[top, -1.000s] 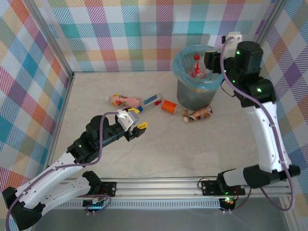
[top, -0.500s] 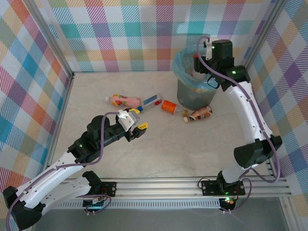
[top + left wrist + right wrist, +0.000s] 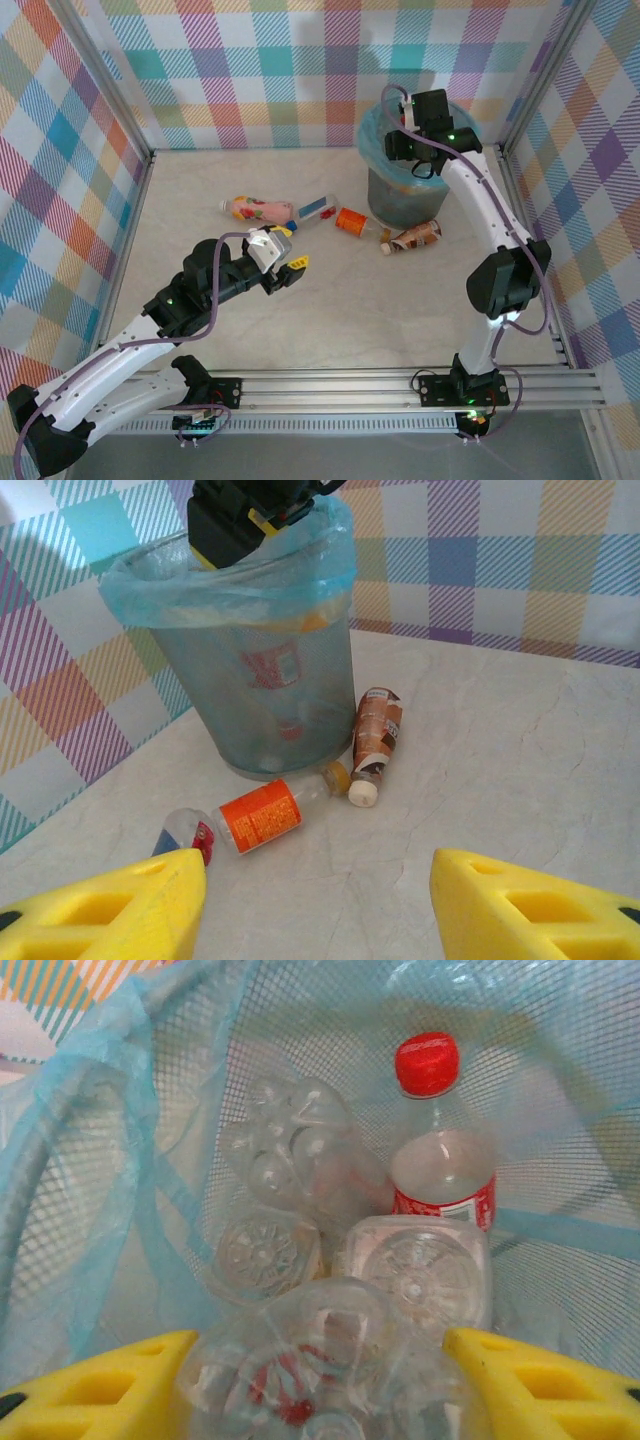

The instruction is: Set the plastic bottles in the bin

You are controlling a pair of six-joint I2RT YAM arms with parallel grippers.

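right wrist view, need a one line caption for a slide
Right gripper holding a clear bottle over the blue-lined bin, with a red-capped bottle and other bottles already inside.

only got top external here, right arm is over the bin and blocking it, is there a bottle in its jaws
observer: Yes. In the right wrist view a clear bottle with a red label spans the gap between the jaws of the right gripper and looks gripped.
operator: whats already inside the bin
observer: Several clear bottles lie bottom-up in the bin, and a red-capped bottle stands upright against its mesh wall.
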